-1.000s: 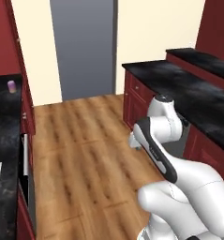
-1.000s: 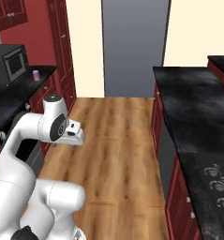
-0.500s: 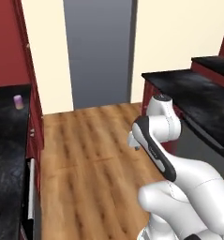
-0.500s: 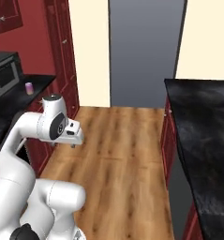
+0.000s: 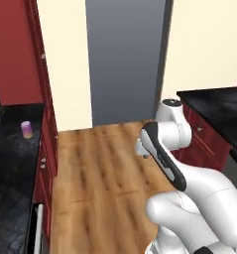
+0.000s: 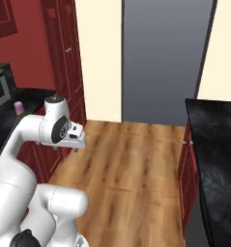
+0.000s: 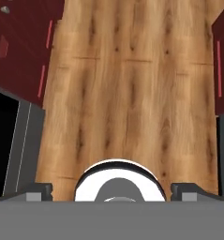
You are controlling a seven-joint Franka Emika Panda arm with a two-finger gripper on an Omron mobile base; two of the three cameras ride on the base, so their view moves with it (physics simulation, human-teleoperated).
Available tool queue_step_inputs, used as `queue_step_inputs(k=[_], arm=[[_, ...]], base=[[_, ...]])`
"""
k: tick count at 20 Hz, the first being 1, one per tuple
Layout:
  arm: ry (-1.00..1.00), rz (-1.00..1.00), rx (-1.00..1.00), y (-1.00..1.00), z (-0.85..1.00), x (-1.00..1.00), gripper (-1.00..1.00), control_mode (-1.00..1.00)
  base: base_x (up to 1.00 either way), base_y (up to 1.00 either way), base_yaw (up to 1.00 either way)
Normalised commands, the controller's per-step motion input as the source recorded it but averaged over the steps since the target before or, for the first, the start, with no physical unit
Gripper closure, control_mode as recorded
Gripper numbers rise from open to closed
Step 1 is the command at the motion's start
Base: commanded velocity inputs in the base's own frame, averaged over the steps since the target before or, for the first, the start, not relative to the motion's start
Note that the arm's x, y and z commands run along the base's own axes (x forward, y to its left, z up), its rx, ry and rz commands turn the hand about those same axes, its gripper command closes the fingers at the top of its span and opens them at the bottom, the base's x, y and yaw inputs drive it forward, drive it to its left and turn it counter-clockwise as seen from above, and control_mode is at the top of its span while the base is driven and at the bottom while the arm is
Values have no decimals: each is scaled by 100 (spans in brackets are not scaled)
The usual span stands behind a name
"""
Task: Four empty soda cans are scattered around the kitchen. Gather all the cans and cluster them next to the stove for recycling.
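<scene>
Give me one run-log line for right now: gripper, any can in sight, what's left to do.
gripper: open, empty, over wood floor | soda can: upright on left counter, untouched | next: approach can, likely

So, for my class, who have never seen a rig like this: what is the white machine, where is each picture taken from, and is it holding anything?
It is a white robot arm on a driving base in a simulated kitchen. Two pictures come from cameras on the base, behind the arm to its left and right. The third looks along the hand, down at the wood floor. The gripper is open and holds nothing. One small purple soda can stands on the black countertop to the left. Ahead is a grey doorway.
</scene>
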Motion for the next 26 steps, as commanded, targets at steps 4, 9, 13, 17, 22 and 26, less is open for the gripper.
queue_step_inputs(k=[4, 9, 13, 17, 22, 26], arm=[[0, 0, 0, 0, 0, 0, -100, 100], [0, 0, 0, 0, 0, 0, -100, 100], [0, 0, 0, 0, 0, 0, -100, 100], [0, 0, 0, 0, 0, 0, -100, 100], [0, 0, 0, 0, 0, 0, -100, 100], [0, 0, 0, 0, 0, 0, -100, 100]], base=[[77, 0, 36], [53, -1, 44], [39, -3, 46], [34, -3, 47], [39, -2, 47], [43, -1, 47]])
